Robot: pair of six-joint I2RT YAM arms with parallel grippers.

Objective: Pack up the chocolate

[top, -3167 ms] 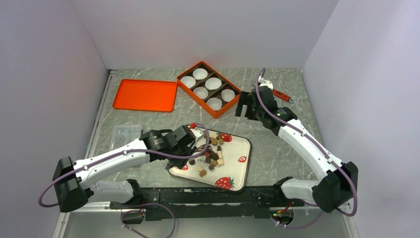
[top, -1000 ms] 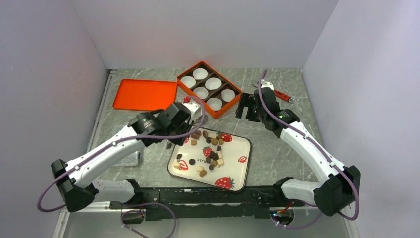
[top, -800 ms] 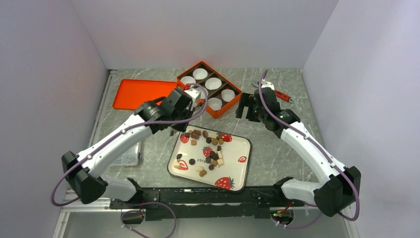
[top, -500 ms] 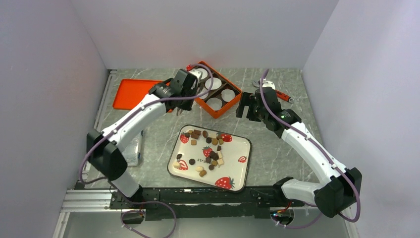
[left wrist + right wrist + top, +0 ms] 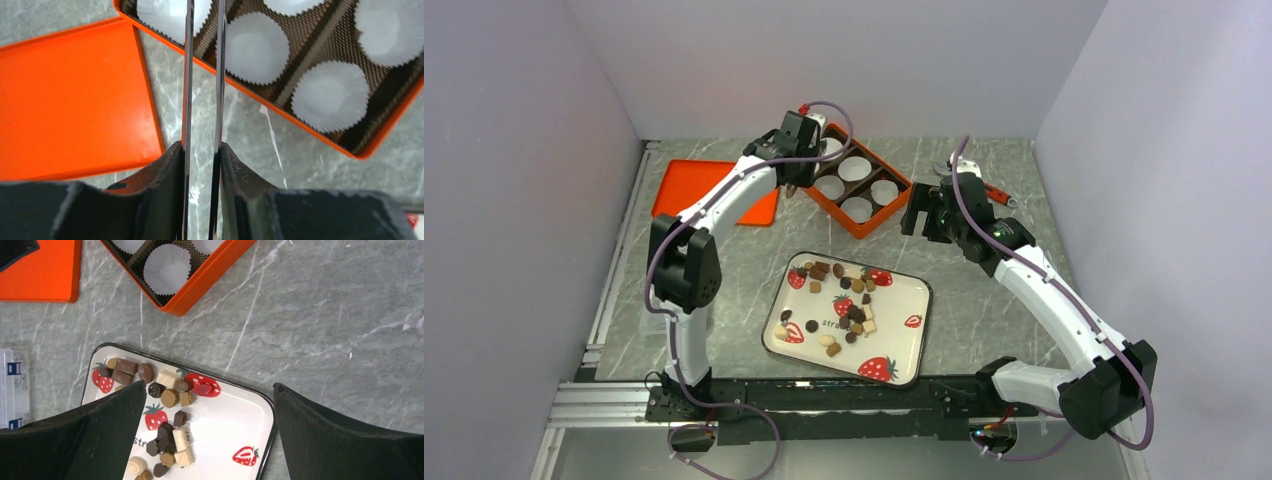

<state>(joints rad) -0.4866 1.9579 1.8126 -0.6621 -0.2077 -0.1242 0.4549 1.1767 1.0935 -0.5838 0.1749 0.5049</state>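
**Top view**
- L gripper [image 5: 802, 163]: hanging over the far-left corner of the orange box [image 5: 871, 222]. Wrist is hiding the jaws here.
- R gripper [image 5: 921, 215]: hovering just off the box's 3 o'clock side, jaws spread wide, gripping nothing.
- chocolate [image 5: 846, 297]: lying in a loose heap on the tray [image 5: 902, 345], mostly its far-left half. It's sitting at 5 o'clock of the L gripper, well apart. From the R gripper it's at 7 o'clock, nearer, but not btwn the jaws.
- orange lid [image 5: 704, 195]: lying flat at 9 o'clock of the box.
- red-handled tool [image 5: 991, 190]: lying at 2 o'clock of the R gripper.

**L wrist view**
- L gripper [image 5: 204, 7]: fingers [image 5: 187, 75] showing as two thin blades w/ a narrow slit btwn them. Tips are running off frame at 12 o'clock, so can't tell if they're pinching anything.
- paper cups [image 5: 257, 47]: sitting in the orange box [image 5: 365, 150], from 12 to 3 o'clock of the blades.
- orange lid [image 5: 75, 100]: lying at 9 o'clock of the blades.

**R wrist view**
- R gripper [image 5: 208, 387]: jaws standing far apart, grasping nothing.
- chocolate [image 5: 167, 412]: lying on the tray [image 5: 230, 432] below, showing in the gap btwn the fingers [image 5: 107, 435]. It's crowding toward the 8 o'clock finger, touching neither.
- orange box [image 5: 200, 285]: sitting at 12 o'clock.
- clear case [image 5: 12, 385]: peeking in at 9 o'clock.
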